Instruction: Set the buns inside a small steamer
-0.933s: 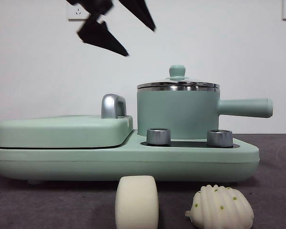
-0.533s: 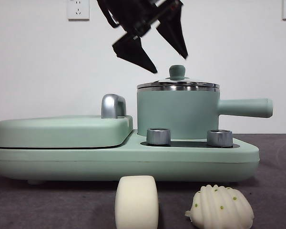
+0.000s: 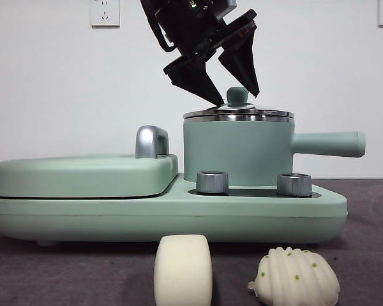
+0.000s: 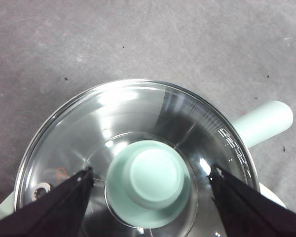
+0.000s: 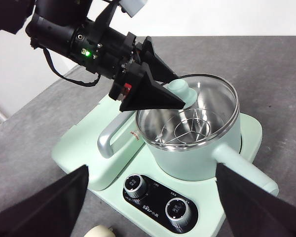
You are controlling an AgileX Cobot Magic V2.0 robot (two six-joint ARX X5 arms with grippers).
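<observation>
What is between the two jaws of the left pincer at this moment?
The round mint-green knob of the glass lid sits between the open jaws of the left pincer, untouched; the left wrist view shows it best.

- Smooth bun [image 3: 182, 270] and ridged bun [image 3: 295, 276] both cut off by the front view's bottom edge; only a sliver of one bun [image 5: 102, 231] seen at the right wrist view's lower edge.
- Left gripper [image 3: 233, 97] cropped by the front view's top edge, arm above unseen.
- Knob [image 3: 237, 95] visible between the jaw tips in the front view.
- Steamer [image 4: 138, 163] walls hidden under the lid [image 4: 89, 128] in the left wrist view; handle [image 4: 264, 123] end alone visible.
- Print beside the dials [image 5: 138, 183] too small to read.
</observation>
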